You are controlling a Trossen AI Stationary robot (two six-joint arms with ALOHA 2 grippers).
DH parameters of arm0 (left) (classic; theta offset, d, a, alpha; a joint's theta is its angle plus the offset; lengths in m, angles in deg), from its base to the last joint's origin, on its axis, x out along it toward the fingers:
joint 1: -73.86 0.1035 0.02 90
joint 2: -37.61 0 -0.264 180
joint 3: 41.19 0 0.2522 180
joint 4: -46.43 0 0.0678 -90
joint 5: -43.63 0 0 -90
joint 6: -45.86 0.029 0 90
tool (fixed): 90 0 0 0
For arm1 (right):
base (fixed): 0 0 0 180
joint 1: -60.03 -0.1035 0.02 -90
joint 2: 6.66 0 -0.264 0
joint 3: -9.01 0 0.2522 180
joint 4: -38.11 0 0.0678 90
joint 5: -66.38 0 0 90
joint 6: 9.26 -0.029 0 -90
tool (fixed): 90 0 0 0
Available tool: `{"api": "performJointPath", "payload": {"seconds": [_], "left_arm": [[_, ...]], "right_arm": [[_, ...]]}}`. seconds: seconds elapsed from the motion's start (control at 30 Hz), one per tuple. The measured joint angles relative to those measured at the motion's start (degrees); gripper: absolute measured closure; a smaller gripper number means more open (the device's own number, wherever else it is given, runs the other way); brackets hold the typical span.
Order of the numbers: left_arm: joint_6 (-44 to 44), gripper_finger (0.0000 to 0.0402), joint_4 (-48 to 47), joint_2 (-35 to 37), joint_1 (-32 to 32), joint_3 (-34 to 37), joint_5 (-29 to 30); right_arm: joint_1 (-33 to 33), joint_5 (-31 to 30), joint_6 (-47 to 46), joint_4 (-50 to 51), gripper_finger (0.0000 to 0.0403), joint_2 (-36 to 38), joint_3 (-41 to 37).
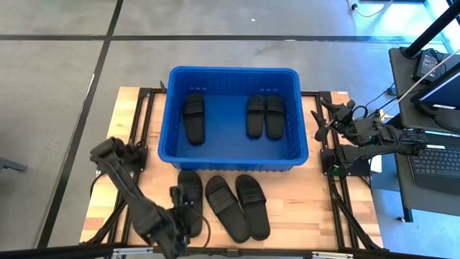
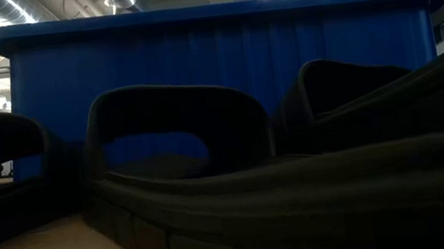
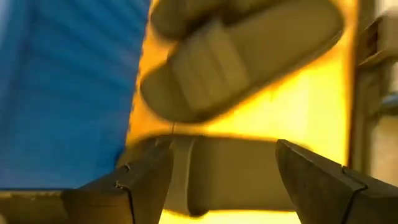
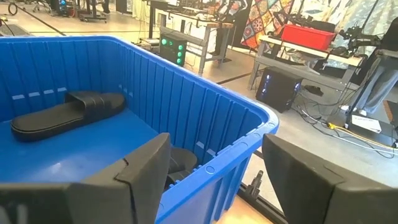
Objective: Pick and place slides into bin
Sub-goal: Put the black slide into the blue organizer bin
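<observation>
The bin [image 1: 231,119] holds three slides; three lie on the desk [image 1: 309,205] before it. The left end effector [image 1: 188,205] hovers released, straddling the leftmost slide [image 1: 190,188], whose long axis runs toward the bin. Advisable: close squarely across its width. The right end effector [image 1: 321,119] waits, released, beside the bin.

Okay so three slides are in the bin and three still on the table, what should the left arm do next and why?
Probably lower the left gripper a little and close. Its fingers stand open on either side of the leftmost slide on the table, not yet gripping. The right gripper waits by the bin.
</observation>
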Motion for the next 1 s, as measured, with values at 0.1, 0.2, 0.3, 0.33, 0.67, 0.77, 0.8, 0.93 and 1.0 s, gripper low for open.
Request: {"api": "performJointPath", "payload": {"seconds": [0.1,0.2,0.3,0.33,0.67,0.77,0.8,0.93,1.0], "left_arm": [[-5.42,0.0127,-3.45,-3.75,-0.68,0.02,0.15],[-7.09,0.0127,-4.59,-6.86,-0.8,0.02,0.27],[-6.96,0.0127,-4.58,-9.37,-0.52,0.02,0.31],[-7.02,0.0127,-4.84,-10.08,-0.34,0.04,0.3],[-9.76,0.0127,-11.59,-15.39,3.44,0.04,0.07],[-9.82,0.0127,-12.42,-16.26,4.39,0.21,0.09],[-9.82,0.0127,-12.21,-16.26,4.58,0.74,0.11],[-10.12,0.0127,-11.48,-16.25,4.88,4.2,0.04],[-10.74,0.0127,-11.42,-16.24,4.87,6.42,-0.58]], "right_arm": [[0.01,0.0,-0.01,0.0,0.0147,0.0,0.0],[0.01,0.0,-0.02,0.0,0.0147,0.0,0.0],[0.01,0.0,-0.04,0.0,0.0147,0.0,0.0],[0.0,0.0,-0.04,0.0,0.0147,0.0,0.0],[0.01,0.0,0.01,0.04,0.0147,0.0,0.0],[0.01,0.0,0.03,0.07,0.0147,0.0,0.0],[0.01,0.0,0.05,0.1,0.0147,0.0,0.0],[-0.01,0.0,0.18,0.28,0.0147,0.0,0.0],[0.01,0.0,0.21,0.28,0.0147,0.0,0.0]]}}
